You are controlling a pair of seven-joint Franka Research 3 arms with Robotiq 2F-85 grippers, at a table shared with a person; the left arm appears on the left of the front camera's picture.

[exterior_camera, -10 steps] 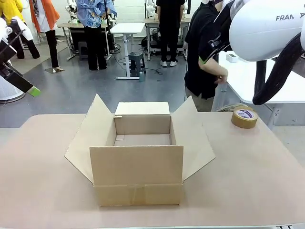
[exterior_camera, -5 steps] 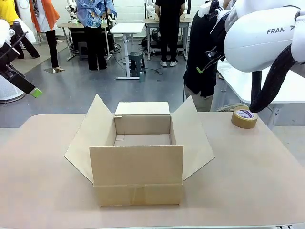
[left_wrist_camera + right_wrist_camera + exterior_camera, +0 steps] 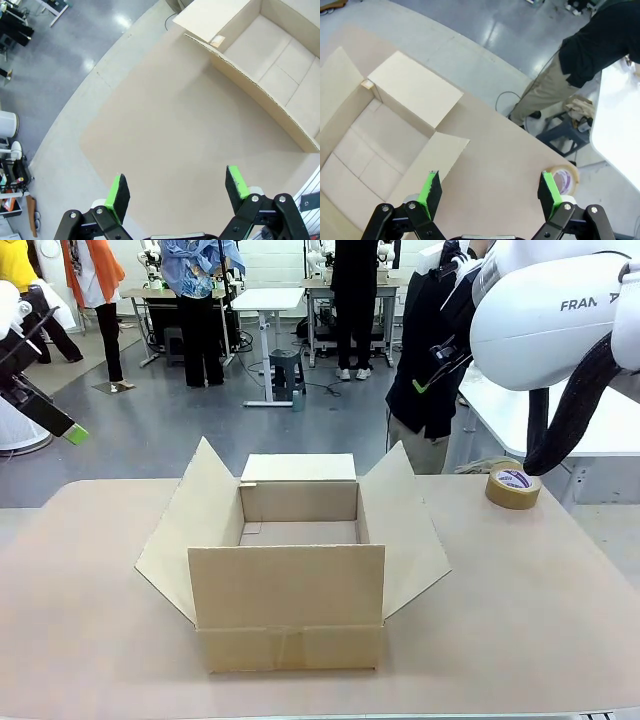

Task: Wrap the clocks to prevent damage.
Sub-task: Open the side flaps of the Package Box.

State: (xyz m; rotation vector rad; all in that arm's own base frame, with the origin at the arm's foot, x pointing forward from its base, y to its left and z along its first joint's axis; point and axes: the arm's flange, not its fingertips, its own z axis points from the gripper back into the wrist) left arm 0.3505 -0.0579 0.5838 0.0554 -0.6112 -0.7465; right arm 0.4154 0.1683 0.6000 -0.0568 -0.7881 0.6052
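The clocks are out of view. An open, empty cardboard box [image 3: 290, 560] stands mid-table with its flaps spread; the left wrist view has it at top right [image 3: 270, 55] and the right wrist view at left [image 3: 370, 145]. My left gripper [image 3: 70, 430] hangs open, high off the table's left edge, with bare tabletop between its green pads [image 3: 177, 187]. Held high at the far right, my right gripper [image 3: 435, 370] is open too, above the box's right flap, and holds nothing [image 3: 488, 191].
A roll of brown tape [image 3: 513, 487] lies at the table's far right corner [image 3: 565, 180]. A person in black [image 3: 425, 360] stands just beyond it beside a white table [image 3: 520, 410]. The beige tabletop [image 3: 90, 640] surrounds the box.
The right arm shifted a little down and left early on, then held still. The person's hand left the white table. The left gripper barely moved.
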